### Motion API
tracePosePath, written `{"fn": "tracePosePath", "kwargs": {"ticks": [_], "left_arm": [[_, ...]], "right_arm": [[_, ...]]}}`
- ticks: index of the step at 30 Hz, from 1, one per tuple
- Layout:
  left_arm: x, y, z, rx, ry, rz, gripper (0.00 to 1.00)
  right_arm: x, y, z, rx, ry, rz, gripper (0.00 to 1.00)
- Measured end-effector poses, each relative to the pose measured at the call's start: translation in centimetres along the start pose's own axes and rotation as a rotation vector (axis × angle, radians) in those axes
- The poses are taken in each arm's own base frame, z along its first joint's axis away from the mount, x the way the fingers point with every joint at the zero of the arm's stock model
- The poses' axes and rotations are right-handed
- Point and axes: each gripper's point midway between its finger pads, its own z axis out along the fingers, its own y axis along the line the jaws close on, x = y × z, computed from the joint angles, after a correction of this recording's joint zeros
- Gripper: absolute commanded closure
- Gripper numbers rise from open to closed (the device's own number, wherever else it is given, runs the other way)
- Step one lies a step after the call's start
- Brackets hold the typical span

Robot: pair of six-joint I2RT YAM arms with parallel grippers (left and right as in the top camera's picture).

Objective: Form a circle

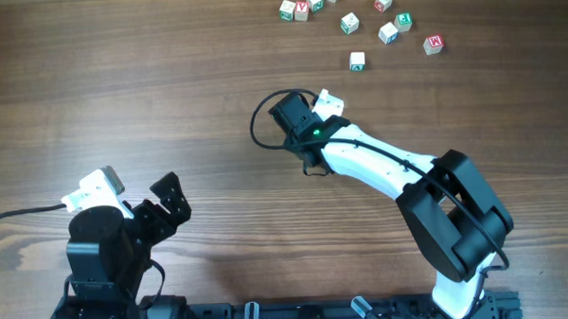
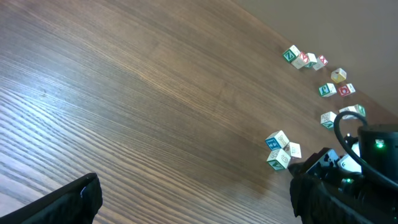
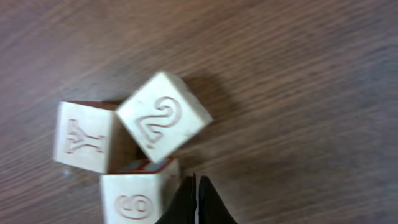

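The circle (image 3: 140, 149) is a tight clump of three white letter cubes that touch each other. One cube with a "2" (image 3: 163, 117) lies tilted on top, one with a "Y" (image 3: 86, 137) is at the left, and a third (image 3: 138, 194) is at the bottom. My right gripper (image 3: 196, 202) is shut, with its tips right beside the bottom cube and nothing between them. In the left wrist view the clump (image 2: 280, 149) lies just left of the right arm's black head (image 2: 329, 177). From overhead that arm (image 1: 360, 157) hides it. My left gripper (image 1: 170, 207) stands wide open and empty over bare wood, far from the cubes.
Several loose letter cubes (image 1: 350, 23) are scattered at the table's far right. One lone cube (image 1: 357, 60) lies closer to the right arm. A black cable loop (image 1: 262, 127) hangs beside the right wrist. The left arm's base (image 1: 98, 261) sits at the near left edge.
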Motion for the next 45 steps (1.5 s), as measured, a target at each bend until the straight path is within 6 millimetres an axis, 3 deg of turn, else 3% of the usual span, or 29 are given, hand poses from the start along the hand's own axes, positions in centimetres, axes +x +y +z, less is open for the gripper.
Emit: {"fn": "tracePosePath", "kwargs": {"ticks": [5, 10, 20, 30, 33, 37, 45], "left_arm": [[0.0, 0.0, 0.0, 0.000, 0.000, 0.000, 0.00], [0.0, 0.0, 0.0, 0.000, 0.000, 0.000, 0.00], [0.0, 0.0, 0.0, 0.000, 0.000, 0.000, 0.00], [0.0, 0.0, 0.0, 0.000, 0.000, 0.000, 0.00], [0.0, 0.0, 0.0, 0.000, 0.000, 0.000, 0.00], [0.0, 0.0, 0.0, 0.000, 0.000, 0.000, 0.00], [0.0, 0.0, 0.0, 0.000, 0.000, 0.000, 0.00]], "right_arm": [[-0.1, -1.4, -0.2, 0.063, -0.016, 0.007, 0.95], [-1.5, -2.1, -1.0, 0.085, -0.066, 0.035, 0.95], [-5.9, -6.1, 0.5, 0.108, -0.017, 0.182, 0.95], [-8.9, -4.1, 1.4, -0.104, 0.018, 0.076, 0.96], [-9.9, -4.5, 1.7, -0.162, 0.035, 0.067, 0.96], [-9.8, -5.3, 2.1, -0.185, 0.069, 0.046, 0.96], [-9.1, -3.7, 1.7, -0.271, 0.096, -0.031, 0.95]]}}
